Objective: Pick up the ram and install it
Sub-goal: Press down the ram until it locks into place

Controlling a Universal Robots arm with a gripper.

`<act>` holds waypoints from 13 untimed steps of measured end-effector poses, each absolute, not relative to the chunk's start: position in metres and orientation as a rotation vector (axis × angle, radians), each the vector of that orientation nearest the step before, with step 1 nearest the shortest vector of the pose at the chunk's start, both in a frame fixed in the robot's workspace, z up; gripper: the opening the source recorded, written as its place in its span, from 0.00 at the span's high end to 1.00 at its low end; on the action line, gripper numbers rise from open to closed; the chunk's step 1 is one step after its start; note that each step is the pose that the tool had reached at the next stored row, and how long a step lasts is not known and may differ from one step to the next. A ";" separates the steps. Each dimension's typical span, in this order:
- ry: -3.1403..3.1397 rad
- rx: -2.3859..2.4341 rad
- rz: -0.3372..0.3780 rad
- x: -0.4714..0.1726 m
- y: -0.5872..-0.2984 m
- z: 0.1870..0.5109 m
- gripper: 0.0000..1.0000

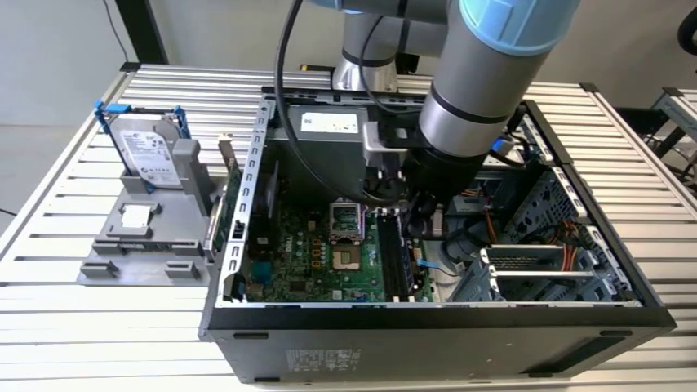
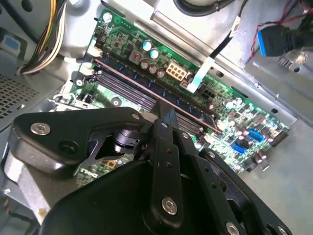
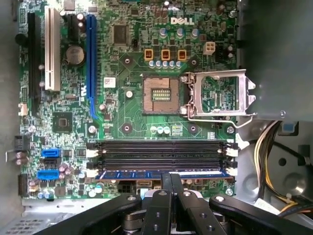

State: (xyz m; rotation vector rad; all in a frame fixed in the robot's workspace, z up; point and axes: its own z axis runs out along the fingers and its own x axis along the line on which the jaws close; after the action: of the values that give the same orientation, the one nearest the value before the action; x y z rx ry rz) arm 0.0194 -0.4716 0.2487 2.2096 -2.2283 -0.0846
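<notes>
- Black linkage of the gripper point(image 3: 170, 182) fills the foreground in both wrist views; its jaws are drawn narrow, pinched on the top edge of the ram point(image 3: 161, 174)
- That ram stands on edge in the slot point(image 3: 161, 174) nearest the board's edge, alongside three bare dark memory slots point(image 3: 161, 152); in the second wrist view the ram point(image 2: 161, 96) runs as a long thin strip between white end latches
- Motherboard point(image 3: 132, 105) lies flat in the open computer case point(image 1: 436, 314), with an open processor socket point(image 3: 160, 94) and its raised metal frame point(image 3: 220, 95) beside it
- On the exterior view's left, a grey holder point(image 1: 147, 233) on the slatted bench point(image 1: 65, 327) carries an upright hard drive point(image 1: 150, 151) with blue rails
</notes>
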 end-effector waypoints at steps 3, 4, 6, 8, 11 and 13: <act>-2.209 2.233 -0.080 0.020 -0.472 0.248 1.00; -2.211 2.235 -0.076 0.020 -0.472 0.248 1.00; -2.216 2.242 -0.064 0.020 -0.472 0.247 1.00; -2.221 2.244 -0.055 0.019 -0.472 0.244 1.00; -2.237 2.230 -0.054 0.017 -0.472 0.238 1.00; -2.247 2.220 -0.054 0.017 -0.472 0.235 1.00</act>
State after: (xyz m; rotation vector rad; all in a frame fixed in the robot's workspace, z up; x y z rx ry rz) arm 0.0166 -0.4717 0.2348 2.2201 -2.2471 -0.0539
